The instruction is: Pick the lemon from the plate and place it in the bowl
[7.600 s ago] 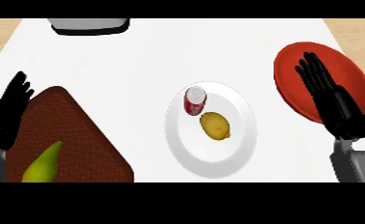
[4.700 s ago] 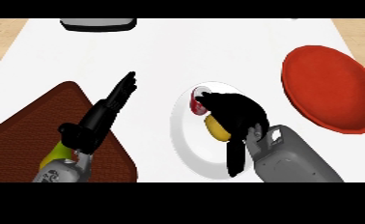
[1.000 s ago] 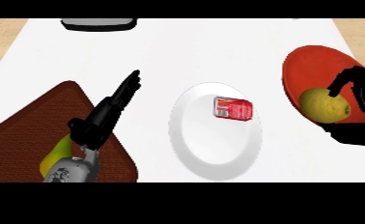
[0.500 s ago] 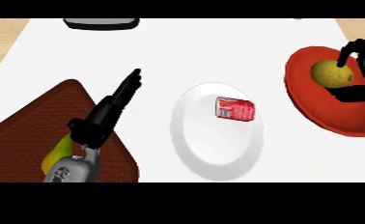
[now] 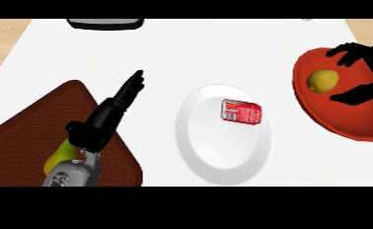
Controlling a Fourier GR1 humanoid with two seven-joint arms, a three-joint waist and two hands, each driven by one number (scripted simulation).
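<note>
Head view, and we're looking at the lemon [image 5: 323, 80] sitting inside the red bowl [image 5: 320, 114] at the right edge of the counter, so the placing part looks about done to us. Our right hand [image 5: 354, 75] is hanging over the bowl with its fingers spread apart and not curling round anything; the lemon is lying between the upper fingers and the lower one, apparently not pinched. We're guessing the hand is splayed like that to let the fruit settle. The lemon is looking nearly round from up here, so we honestly can't call which way its long axis is pointing. The white plate [image 5: 218, 154] mid-counter is only carrying a small red can [image 5: 241, 111] lying on its side. Our left hand [image 5: 109, 112] is resting straight-fingered over the brown mat [image 5: 29, 134].
</note>
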